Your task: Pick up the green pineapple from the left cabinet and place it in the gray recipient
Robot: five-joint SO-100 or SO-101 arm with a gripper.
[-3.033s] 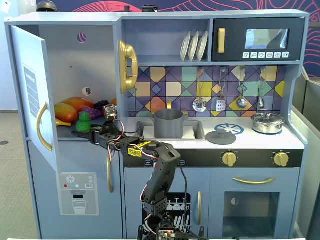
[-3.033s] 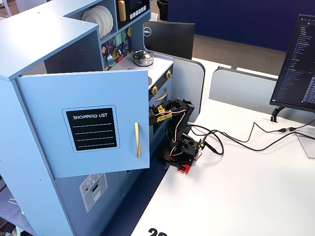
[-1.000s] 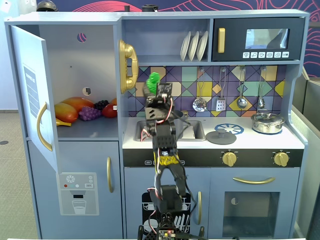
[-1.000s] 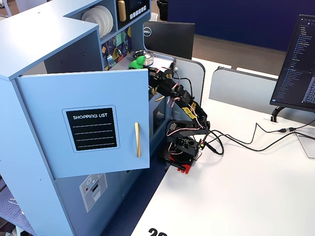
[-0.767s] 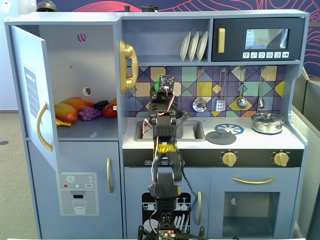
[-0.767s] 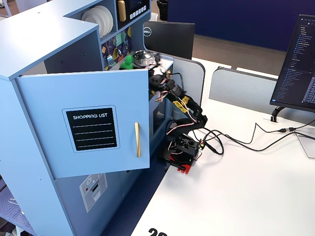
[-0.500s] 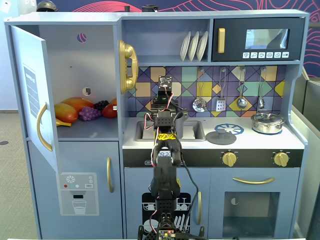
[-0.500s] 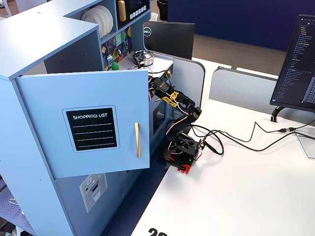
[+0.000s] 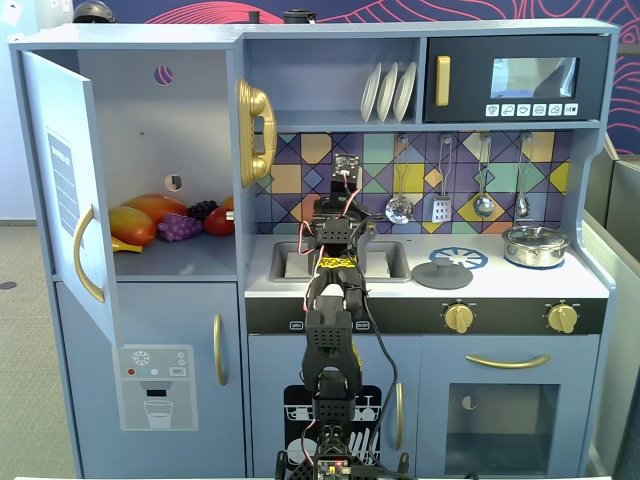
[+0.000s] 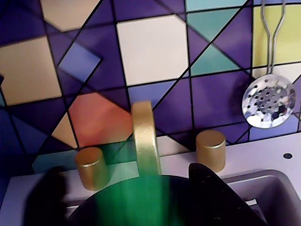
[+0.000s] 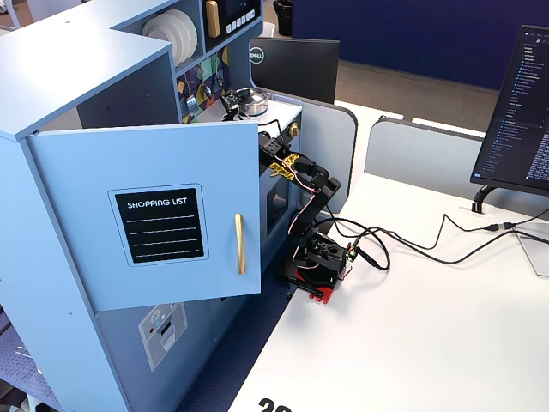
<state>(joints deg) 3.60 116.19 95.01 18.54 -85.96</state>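
Nearest first, items as they bear on your placing step:

- Green pineapple (image 10: 136, 200): in the wrist view, only a soft green smear at the bottom edge, right under the lens. Likely carried at the tool; no green fruit shows in the cabinet.
- Gripper (image 9: 343, 232): poised over the sink in a fixed view. Opening: cannot tell. The dark shapes flanking the smear are too blurred to read as jaws.
- Gray recipient (image 10: 188, 207): probably the dark rounded mass low in the wrist view, sitting in the sink (image 10: 277, 188). The arm hides it in both fixed views, so confirm its rim before you let go.
- Gold faucet (image 10: 145, 136), with a gold knob (image 10: 91, 167) on one side and another knob (image 10: 210, 149) on the other: directly ahead. Keep the tool short of the spout as you lower.
- Skimmer (image 10: 269, 101): hangs on the tiled wall, well clear.
- Flat gray lid (image 9: 442, 272), silver pot (image 9: 535, 245): on the counter to the right in a fixed view. Not your targets.
- Left cabinet (image 9: 160, 130): door open, holding purple grapes (image 9: 180, 226) and other fruit.

Method: centre over the dark opening, descend straight, and release low so the fruit cannot bounce out.
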